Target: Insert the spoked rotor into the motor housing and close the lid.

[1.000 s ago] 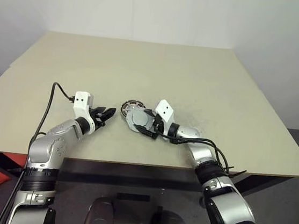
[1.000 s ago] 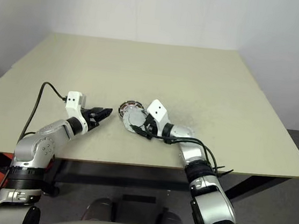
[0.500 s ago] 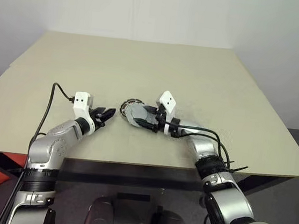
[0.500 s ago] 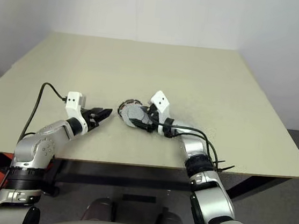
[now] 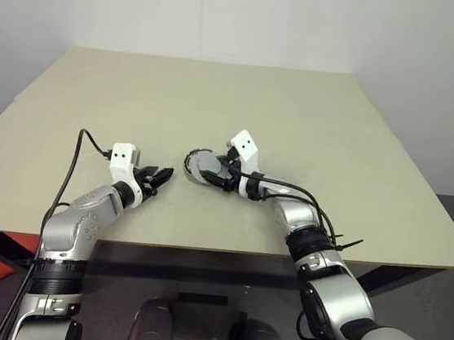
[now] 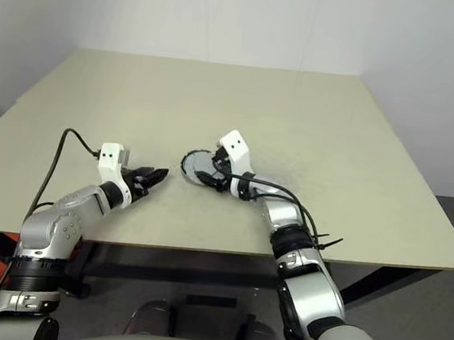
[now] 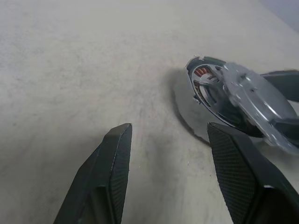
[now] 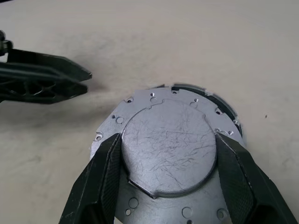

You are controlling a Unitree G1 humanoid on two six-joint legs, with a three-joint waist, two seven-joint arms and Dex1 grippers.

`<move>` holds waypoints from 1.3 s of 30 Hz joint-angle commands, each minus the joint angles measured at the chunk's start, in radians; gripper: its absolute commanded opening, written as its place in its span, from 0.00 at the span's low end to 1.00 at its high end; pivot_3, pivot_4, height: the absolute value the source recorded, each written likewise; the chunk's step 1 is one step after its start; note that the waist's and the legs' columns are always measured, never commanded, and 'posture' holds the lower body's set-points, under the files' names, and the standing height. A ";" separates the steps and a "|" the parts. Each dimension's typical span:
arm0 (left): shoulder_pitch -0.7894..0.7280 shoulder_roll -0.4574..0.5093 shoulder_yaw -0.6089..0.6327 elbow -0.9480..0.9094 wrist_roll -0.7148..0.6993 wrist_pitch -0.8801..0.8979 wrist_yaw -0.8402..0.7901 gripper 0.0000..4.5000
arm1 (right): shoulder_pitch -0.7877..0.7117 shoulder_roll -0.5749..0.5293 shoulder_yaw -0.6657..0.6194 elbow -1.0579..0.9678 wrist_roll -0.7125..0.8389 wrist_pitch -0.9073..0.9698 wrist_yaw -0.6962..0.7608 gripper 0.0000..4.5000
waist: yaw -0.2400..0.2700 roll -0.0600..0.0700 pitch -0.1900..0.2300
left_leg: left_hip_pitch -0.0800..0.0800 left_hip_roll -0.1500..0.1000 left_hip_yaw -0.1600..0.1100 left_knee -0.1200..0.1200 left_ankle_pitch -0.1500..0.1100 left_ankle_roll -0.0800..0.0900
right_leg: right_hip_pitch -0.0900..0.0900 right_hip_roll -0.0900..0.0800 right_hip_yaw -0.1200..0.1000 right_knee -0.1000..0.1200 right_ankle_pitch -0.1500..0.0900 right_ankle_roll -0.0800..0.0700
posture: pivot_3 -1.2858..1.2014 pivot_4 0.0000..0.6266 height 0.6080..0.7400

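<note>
**Lid held tilted over the housing, near the table's middle**

The lid (image 8: 168,151) is a flat grey metal disc with a notched edge, small holes along its rim and a raised round centre covered with fine scratches. The right gripper (image 8: 167,154) grasps it: its two black fingers (image 8: 105,175) press on both sides of the raised centre. In the left wrist view the lid stands tilted, one edge higher, over the motor housing (image 7: 205,86), where copper-brown windings and a dark ring show under it. The housing rests on the beige table (image 5: 298,121), a little toward the front edge from the middle. I cannot tell if the lid touches the housing's rim.

The left gripper (image 5: 158,179) hovers low over the table just beside the housing, on its left side, and points at it. Its fingers (image 7: 114,163) are spread and hold nothing. A black cable (image 5: 77,157) runs along the left arm. Nothing lies between the left gripper and the housing.
</note>
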 commanded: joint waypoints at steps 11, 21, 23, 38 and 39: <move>0.008 0.015 0.015 -0.053 -0.004 -0.005 0.008 0.60 | -0.068 0.036 0.033 -0.156 -0.024 0.150 -0.046 0.66 | 0.000 0.000 0.000 | 0.000 0.000 0.000 -0.001 0.000 -0.001 | 0.000 0.000 0.000 0.000 0.000 0.000 | 0.52 0.00 1.00; 0.017 0.016 0.016 -0.063 -0.006 -0.001 0.017 0.60 | -0.158 0.100 0.039 0.055 -0.087 0.120 -0.169 0.66 | -0.002 0.000 0.000 | 0.000 0.000 0.000 -0.001 0.001 -0.001 | -0.001 0.000 0.000 0.000 0.000 0.000 | 0.52 0.00 1.00; 0.018 0.017 0.016 -0.065 -0.007 0.000 0.018 0.60 | -0.166 0.106 0.041 0.079 -0.091 0.102 -0.161 0.66 | -0.003 0.000 0.000 | 0.000 0.000 0.000 -0.001 0.001 -0.001 | -0.001 0.000 0.000 0.000 0.000 0.000 | 0.52 0.00 1.00; 0.029 0.016 0.017 -0.073 -0.006 0.000 0.023 0.60 | -0.203 0.117 0.012 0.194 -0.096 0.083 -0.167 0.66 | -0.004 0.000 0.000 | 0.001 0.000 0.000 -0.001 0.000 -0.001 | -0.001 0.000 0.001 0.001 0.000 0.000 | 0.52 0.00 1.00; 0.030 0.016 0.017 -0.074 -0.006 0.000 0.023 0.60 | -0.210 0.120 0.007 0.208 -0.096 0.084 -0.173 0.66 | -0.005 0.000 0.000 | 0.002 0.000 0.000 -0.001 0.000 -0.001 | -0.001 0.000 0.001 0.001 0.000 0.000 | 0.52 0.00 1.00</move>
